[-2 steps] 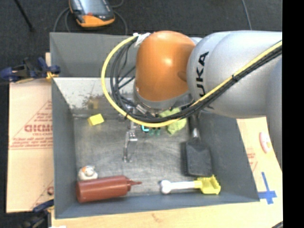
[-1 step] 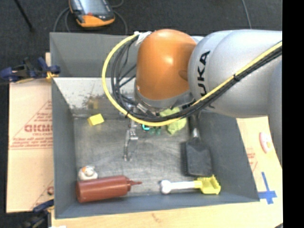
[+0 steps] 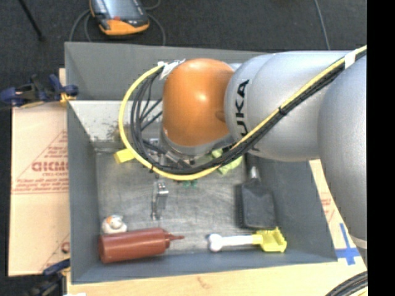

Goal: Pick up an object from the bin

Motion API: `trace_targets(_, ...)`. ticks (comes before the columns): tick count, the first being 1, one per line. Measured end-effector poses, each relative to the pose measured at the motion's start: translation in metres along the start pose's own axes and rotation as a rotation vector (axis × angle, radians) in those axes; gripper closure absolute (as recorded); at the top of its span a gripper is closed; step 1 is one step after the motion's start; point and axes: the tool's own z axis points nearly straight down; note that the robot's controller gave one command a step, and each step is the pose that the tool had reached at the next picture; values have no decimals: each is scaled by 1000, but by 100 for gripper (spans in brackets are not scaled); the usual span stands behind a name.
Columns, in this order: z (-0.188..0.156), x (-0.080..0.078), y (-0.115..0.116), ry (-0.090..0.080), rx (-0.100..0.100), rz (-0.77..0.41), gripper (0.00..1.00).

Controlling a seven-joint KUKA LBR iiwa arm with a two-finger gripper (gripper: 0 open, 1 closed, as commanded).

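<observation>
Arm (image 3: pixel 290 103) comes in from 3 o'clock. Its orange cover (image 3: pixel 194 103) hangs over the 12 o'clock part of the bin (image 3: pixel 80 184), with cables (image 3: pixel 139 113) looped round the cover's 9 o'clock side.

Gripper (image 3: pixel 168 156) is mostly hidden under the cover; only dark parts peek out at the cover's 6 o'clock. Cannot tell if it is open or closed, or if it grips anything.

Nearest things:
- Green bits (image 3: pixel 189 181) lie at the cover's 6 o'clock edge, with more green toward 4 o'clock, partly under the arm.
- Silver piece (image 3: pixel 160 200) is thin metal, lying 12-to-6 near the floor's centre, just at 6 o'clock of the gripper.
- Yellow piece (image 3: pixel 123 156) lies at the cover's 8 o'clock, near the left wall.

The gripper is closest to the green bits and the silver piece; cannot tell which it is over.

Rest of the bin, all well apart from the gripper:
- Dark block (image 3: pixel 256 205) with a short handle lies at 4 o'clock.
- White tool (image 3: pixel 247 242) with a yellow head lies at 5 o'clock along the front wall, head toward 3.
- Red bottle (image 3: pixel 133 245) lies on its side at 7 o'clock, nozzle toward 3.
- Round white thing (image 3: pixel 114 224) sits just beside the bottle, at its 11 o'clock.
</observation>
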Motion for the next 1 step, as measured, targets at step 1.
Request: trace_targets(1,25,34,7,7,0,-234,0)
